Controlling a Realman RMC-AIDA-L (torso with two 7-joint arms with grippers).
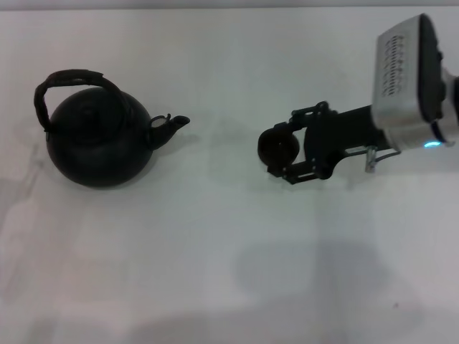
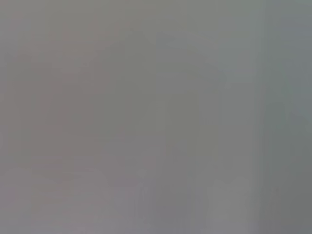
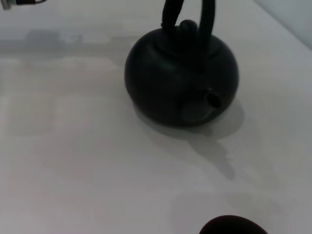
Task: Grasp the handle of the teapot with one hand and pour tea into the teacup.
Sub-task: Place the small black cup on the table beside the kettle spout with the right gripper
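Observation:
The round black teapot (image 1: 97,143) stands at the left of the white table, its short spout (image 1: 174,125) pointing right. Its dark arched handle (image 1: 68,80) rises over the lid. The right wrist view shows the teapot (image 3: 178,78) from the spout side, and the handle (image 3: 171,12) is cut off by the picture's edge. My right gripper (image 1: 275,150) reaches in from the right, shut on the small black teacup (image 1: 278,143), some way right of the spout. Only the teacup rim (image 3: 233,225) shows in the right wrist view. My left gripper is out of view.
The white table (image 1: 215,251) carries a soft shadow of my right arm in front of the gripper. The left wrist view is a plain grey blur with nothing to make out. A small metal part (image 3: 17,3) of my left arm shows in the top left corner of the right wrist view.

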